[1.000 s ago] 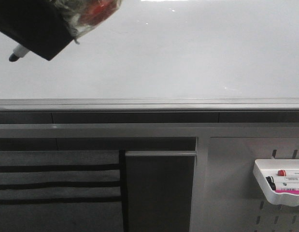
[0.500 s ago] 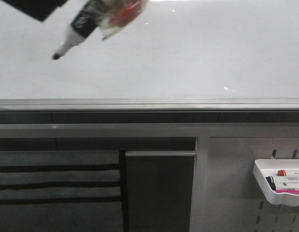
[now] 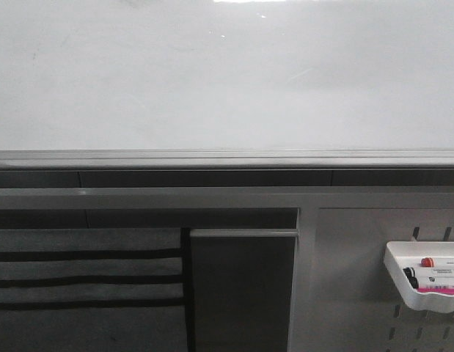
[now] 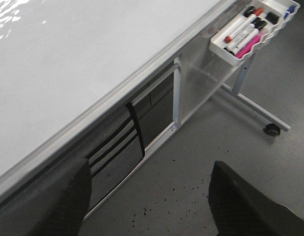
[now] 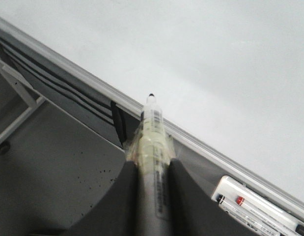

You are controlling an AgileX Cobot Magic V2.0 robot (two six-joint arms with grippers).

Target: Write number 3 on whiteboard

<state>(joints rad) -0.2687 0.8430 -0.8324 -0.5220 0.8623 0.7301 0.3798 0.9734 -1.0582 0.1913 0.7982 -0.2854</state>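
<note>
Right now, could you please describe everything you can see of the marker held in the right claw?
The marker has a pale barrel with printed lettering, wrapped partway in clear yellowish tape, and a white nose ending in a small black tip. It is uncapped. The right claw is shut on it, one dark finger on each side of the barrel. It points toward the whiteboard, its tip near the grey edge rail; whether it touches cannot be told.

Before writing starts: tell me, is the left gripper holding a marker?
No, the left gripper is open and holds nothing; the marker sits in the right gripper.
</note>
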